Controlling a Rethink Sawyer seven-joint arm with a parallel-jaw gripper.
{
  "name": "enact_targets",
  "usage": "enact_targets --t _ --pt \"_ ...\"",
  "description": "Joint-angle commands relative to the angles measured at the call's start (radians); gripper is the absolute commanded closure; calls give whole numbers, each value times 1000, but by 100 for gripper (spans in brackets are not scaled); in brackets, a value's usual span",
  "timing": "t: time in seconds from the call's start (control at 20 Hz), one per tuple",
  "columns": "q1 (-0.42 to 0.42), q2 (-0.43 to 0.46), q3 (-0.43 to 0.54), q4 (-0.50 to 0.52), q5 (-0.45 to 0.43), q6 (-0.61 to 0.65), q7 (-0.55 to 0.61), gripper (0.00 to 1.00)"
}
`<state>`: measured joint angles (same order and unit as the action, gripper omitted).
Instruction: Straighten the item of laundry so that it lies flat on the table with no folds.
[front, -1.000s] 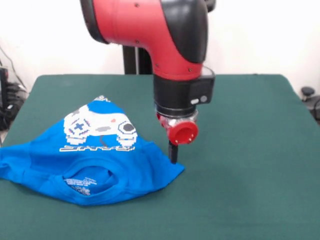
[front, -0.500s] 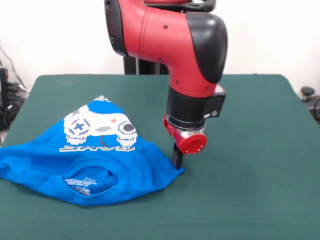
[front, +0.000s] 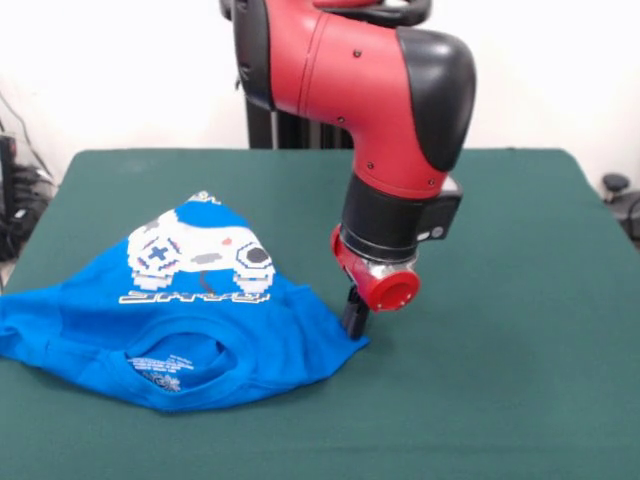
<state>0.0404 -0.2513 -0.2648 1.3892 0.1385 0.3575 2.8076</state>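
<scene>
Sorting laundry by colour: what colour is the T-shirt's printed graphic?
Mostly white, on the bright blue cotton T-shirt; front view.

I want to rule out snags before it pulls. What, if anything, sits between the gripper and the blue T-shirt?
Nothing visible. The gripper is already down at the T-shirt's right corner, with bare green table only on the side away from the cloth. Whether it touches the cloth cannot be told.

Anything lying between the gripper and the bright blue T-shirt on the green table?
Nothing: in the front view the gripper sits right at the corner of the bright blue T-shirt, no green felt table showing between.
</scene>
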Motion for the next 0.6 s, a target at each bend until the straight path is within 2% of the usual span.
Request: enact_targets --t 0.05,0.6 --pt "-28 243 60 -44 32 -145 124 0" --pt "-66 223 114 -18 52 -135 106 0"
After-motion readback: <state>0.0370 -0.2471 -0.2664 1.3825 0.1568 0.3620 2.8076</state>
